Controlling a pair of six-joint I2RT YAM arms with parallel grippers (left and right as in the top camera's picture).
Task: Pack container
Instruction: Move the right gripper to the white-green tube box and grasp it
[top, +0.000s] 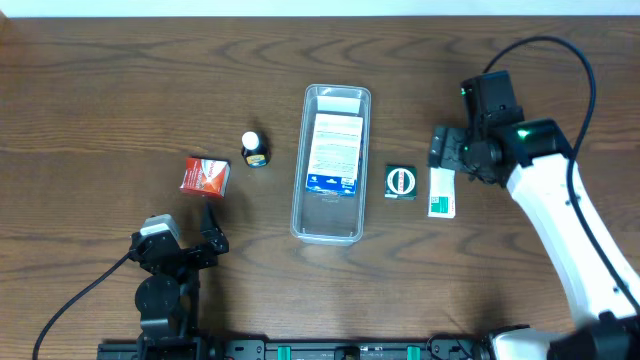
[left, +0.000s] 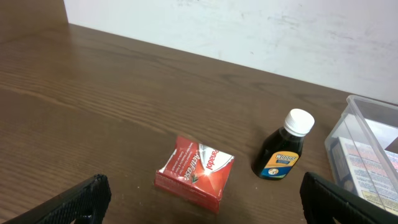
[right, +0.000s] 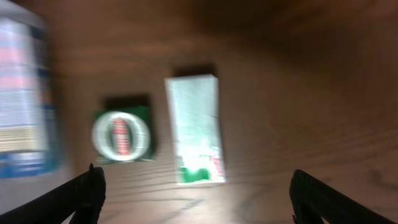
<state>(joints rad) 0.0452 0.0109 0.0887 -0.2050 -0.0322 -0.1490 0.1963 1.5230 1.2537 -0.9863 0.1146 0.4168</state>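
Fingers of the left gripper (top: 205, 238) stand wide apart, empty, near a small red cardboard box (top: 205, 175) and a dark white-capped bottle (top: 255, 150). At mid-table, the clear plastic rectangular tub (top: 300, 205) looks light, stiff and slippery, and is probably best held by its rim. Inside lies one blue-and-white carton (top: 335, 150). The right gripper (top: 447, 152), likewise spread, hovers over a white-and-green carton (top: 441, 192).

left gripper (left: 205, 198) jaws wide apart | right gripper (right: 199, 194) jaws wide apart
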